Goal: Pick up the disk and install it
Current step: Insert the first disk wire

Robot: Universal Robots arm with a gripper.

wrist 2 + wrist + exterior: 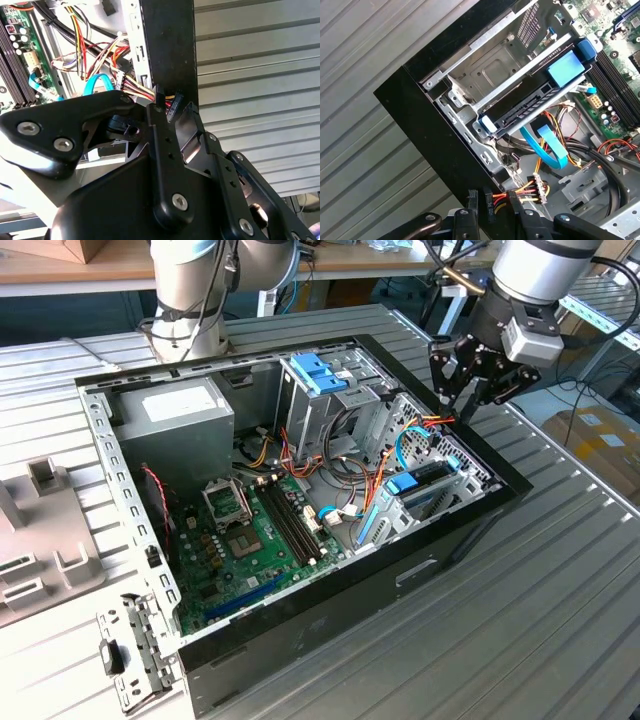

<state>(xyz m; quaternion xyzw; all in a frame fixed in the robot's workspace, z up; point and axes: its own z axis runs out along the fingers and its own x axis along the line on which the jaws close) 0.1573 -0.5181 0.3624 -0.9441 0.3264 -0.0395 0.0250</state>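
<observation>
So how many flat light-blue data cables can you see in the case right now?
2 in the first wrist view: one ribbon looped below the disk and a second near the motherboard. More may hide under the wiring.

In the second wrist view the tool's (170, 112) own black body covers most of the computer case (167, 45), and its finger ends show clearly against the wiring (107, 47), with a small gap between them. In the first wrist view the disk (535, 102) sits partly behind metal rails, perhaps fully seated.
</observation>
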